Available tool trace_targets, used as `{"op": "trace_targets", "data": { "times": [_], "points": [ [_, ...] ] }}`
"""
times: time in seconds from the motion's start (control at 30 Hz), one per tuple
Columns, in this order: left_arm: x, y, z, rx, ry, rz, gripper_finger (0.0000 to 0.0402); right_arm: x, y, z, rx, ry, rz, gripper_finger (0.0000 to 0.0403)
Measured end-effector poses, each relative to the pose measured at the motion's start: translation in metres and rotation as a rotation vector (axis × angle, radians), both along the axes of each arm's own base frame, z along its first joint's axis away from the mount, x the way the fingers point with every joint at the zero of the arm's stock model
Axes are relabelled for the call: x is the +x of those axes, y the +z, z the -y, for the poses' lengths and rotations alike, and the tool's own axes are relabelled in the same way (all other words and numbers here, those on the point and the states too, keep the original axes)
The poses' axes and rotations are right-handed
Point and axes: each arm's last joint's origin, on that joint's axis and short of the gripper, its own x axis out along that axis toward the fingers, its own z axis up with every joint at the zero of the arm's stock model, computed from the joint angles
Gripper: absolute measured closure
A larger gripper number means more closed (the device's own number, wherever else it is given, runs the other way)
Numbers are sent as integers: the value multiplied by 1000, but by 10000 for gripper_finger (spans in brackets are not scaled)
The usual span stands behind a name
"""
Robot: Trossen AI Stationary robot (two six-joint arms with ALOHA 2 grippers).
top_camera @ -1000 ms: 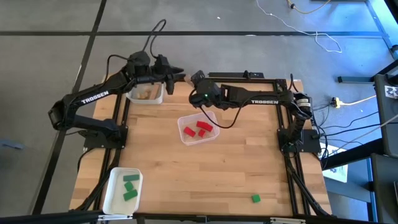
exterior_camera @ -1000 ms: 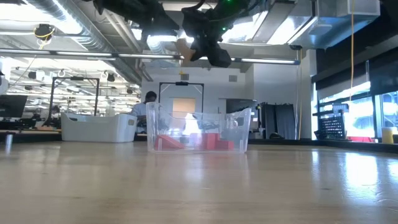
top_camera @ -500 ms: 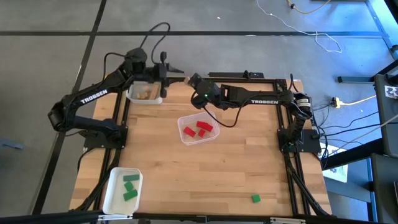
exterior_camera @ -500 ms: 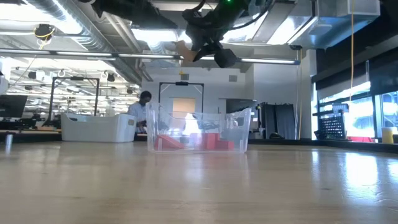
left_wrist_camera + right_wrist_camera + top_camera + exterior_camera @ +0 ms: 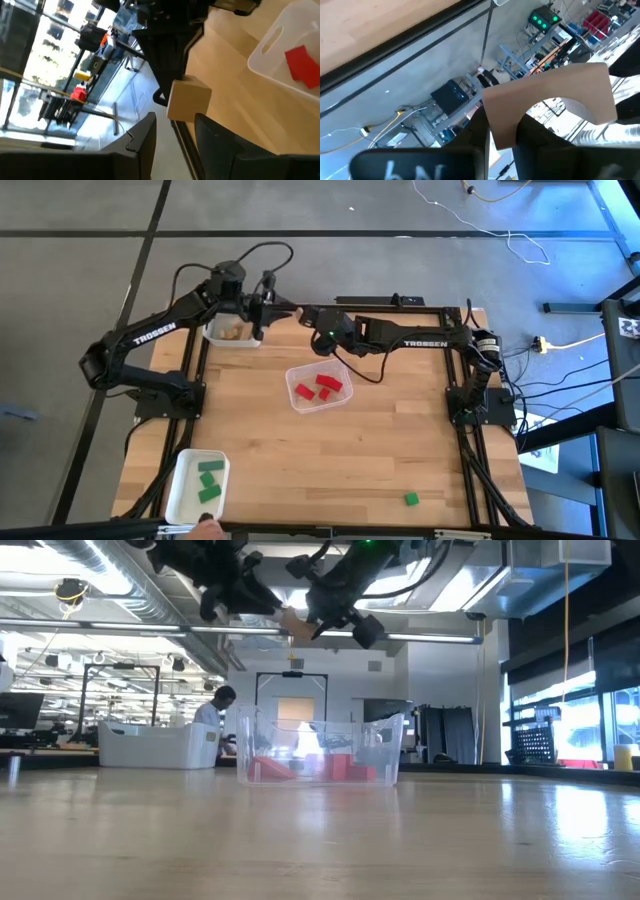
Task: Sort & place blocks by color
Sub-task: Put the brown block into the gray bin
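Note:
A tan block [image 5: 550, 95] with a round notch is held high over the table's far edge; it also shows in the low view [image 5: 295, 622] and the left wrist view [image 5: 189, 100]. My right gripper [image 5: 305, 314] is shut on it. My left gripper [image 5: 283, 309] faces it from the left, open, one fingertip on each side just short of the block [image 5: 175, 131]; I cannot tell whether they touch it. Red blocks lie in the clear tray [image 5: 343, 398], green blocks in the white tray [image 5: 182, 498]. One green block [image 5: 411, 499] lies on the table. My right gripper pinches one end of the tan block, beside the notch [image 5: 501, 127], between its two fingers. The fingers come nearly level from the table's right side. The block is lifted clear, well above the table and the trays.
A white tray with tan blocks [image 5: 247, 339] stands at the far left under my left arm. The clear tray stands mid-table, just near of both grippers. A person moves in the room beyond the table [image 5: 212, 710].
Both wrists have rolled about their own pointing lines, the left one much more. The tan block has turned with my right gripper and stayed at the same height. My left gripper has sunk slightly and now shows beside the block in the low view.

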Motion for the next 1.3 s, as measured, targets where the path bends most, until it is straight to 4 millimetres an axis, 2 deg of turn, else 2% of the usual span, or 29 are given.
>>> {"op": "trace_targets", "data": {
  "times": [0.47,0.77,1.03,1.3],
  "points": [
    [18,-11,6,100,-90,-55,276,0,-2,-1,17,55,-30,354],
    [19,-12,9,65,-64,-70,276,0,-3,-2,52,84,-25,354],
    [10,0,11,108,61,-45,276,-3,-5,7,306,-132,246,354],
    [-3,13,18,90,156,-1,276,-11,-8,30,598,-451,620,354]
  ]
}}
